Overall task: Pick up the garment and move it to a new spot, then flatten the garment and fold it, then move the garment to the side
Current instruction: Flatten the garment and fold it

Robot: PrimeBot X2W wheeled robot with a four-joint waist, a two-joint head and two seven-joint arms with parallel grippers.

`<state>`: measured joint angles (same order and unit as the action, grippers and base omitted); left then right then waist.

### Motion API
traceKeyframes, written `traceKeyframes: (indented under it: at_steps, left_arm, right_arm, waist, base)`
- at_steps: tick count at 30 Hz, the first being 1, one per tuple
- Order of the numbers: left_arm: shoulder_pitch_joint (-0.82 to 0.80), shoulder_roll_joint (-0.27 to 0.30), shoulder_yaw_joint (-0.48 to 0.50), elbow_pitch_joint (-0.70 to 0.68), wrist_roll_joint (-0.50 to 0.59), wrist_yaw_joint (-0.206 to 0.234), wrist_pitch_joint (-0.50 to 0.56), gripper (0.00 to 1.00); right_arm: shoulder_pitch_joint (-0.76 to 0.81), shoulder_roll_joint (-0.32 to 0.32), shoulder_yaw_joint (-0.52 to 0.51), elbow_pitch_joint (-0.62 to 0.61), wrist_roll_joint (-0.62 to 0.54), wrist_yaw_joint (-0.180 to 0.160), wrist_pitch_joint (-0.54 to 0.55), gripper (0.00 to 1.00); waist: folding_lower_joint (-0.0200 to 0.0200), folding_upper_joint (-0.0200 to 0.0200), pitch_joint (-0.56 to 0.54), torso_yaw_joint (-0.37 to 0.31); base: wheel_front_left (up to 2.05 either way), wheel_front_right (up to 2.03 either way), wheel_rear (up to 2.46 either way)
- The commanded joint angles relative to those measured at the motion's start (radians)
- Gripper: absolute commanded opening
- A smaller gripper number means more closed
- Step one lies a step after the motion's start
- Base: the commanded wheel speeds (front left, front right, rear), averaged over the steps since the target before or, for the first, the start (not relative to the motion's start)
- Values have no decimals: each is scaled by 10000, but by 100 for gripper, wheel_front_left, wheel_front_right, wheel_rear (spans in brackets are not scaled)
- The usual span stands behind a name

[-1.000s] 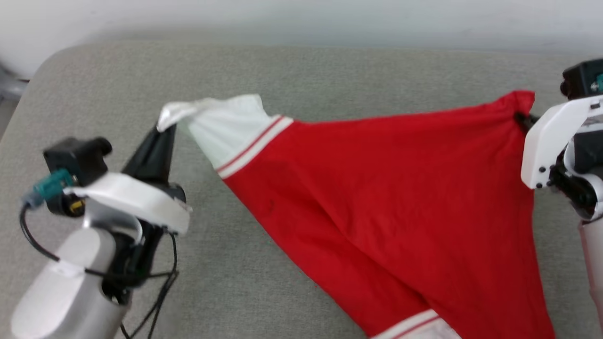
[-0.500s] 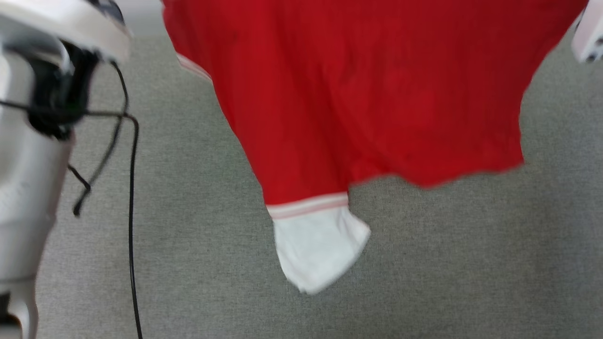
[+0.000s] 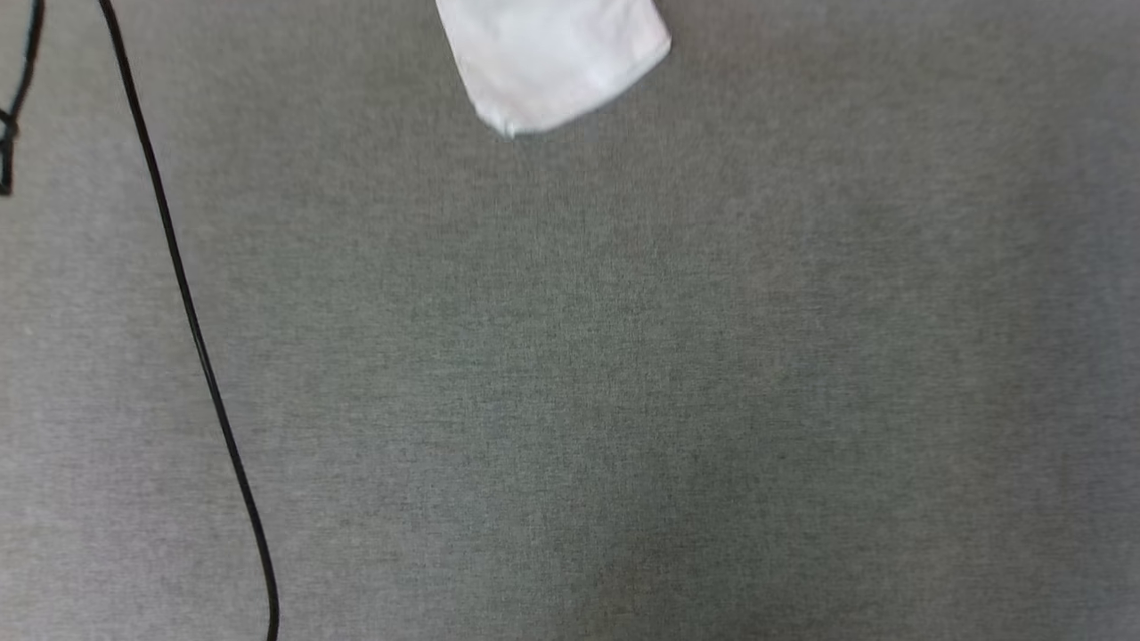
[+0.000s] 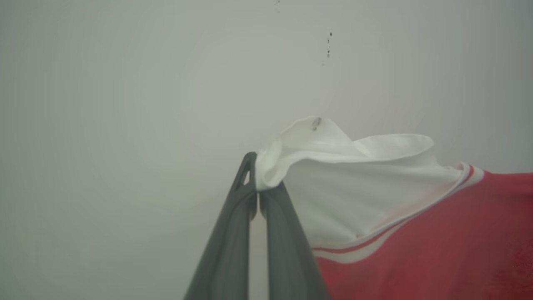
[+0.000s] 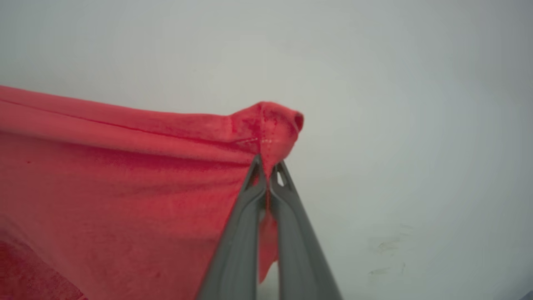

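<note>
Across the head view spreads a grey woven surface [image 3: 677, 383], slightly blurred. Behind both wrist views stands a pale wall [image 4: 125, 104].

The garment [image 5: 125, 175] is off the surface, stretched between the two arms. In the right wrist view its red body runs from the fingers out to nine o'clock. In the left wrist view it fills the four o'clock corner below a white sleeve [image 4: 354, 187] edged with thin red stripes. The other white sleeve end [image 3: 552, 62] shows at twelve o'clock in the head view, and whether it touches the grey surface cannot be told. A thin black cable [image 3: 187, 312] runs from eleven o'clock down to seven o'clock, well apart from that sleeve.

The left gripper [image 4: 258, 187] has its dark fingers pressed together on the bunched cuff of the sleeve. The right gripper [image 5: 268, 166] is pinched onto a red corner of the body, with a small flap of cloth hanging between its fingers.

Both holds look shallow. A sharp pull outward could draw the cuff or the corner free and drop that side. One hold is on a sleeve and the other on the body, so the shirt would likely land skewed. The loose sleeve could tuck under it and leave a crease to work out. The cable could also catch the cloth if the arm swings inward.
</note>
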<state>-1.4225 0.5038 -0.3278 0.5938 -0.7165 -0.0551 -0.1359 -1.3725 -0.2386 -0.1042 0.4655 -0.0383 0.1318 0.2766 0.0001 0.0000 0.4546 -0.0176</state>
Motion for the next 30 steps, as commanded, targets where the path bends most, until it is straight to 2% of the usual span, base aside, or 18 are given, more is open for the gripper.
traceKeyframes:
  at_steps: [1,9,18,22,30]
  left_arm:
    - [-259,32,29,332,-36,-84,-78,0]
    - [-710,-306,-197,1849,-179,-473,-370,0]
    - [170,-873,-524,3347,-879,-732,-575,0]
    - [1056,-1146,-845,3285,-1480,-756,-449,0]
    - [3408,-891,-1500,2500,-2466,-750,-635,0]
  right_arm:
    - [-306,74,-82,222,-73,-20,-161,0]
    - [-677,553,29,1608,-235,-20,-849,0]
    - [48,940,1,3469,-21,-18,-1719,0]
    - [805,949,93,4034,298,-18,-2120,0]
    - [2702,918,336,4354,934,-18,-2667,0]
  waist:
    - [-1,0,541,44]
    - [-1,0,1563,43]
    - [-1,0,1779,70]
    - [-1,0,1515,180]
    - [-1,0,545,248]
  base:
    - [0,0,0]
    - [0,0,0]
    - [0,0,0]
    - [0,0,0]
    - [0,0,0]
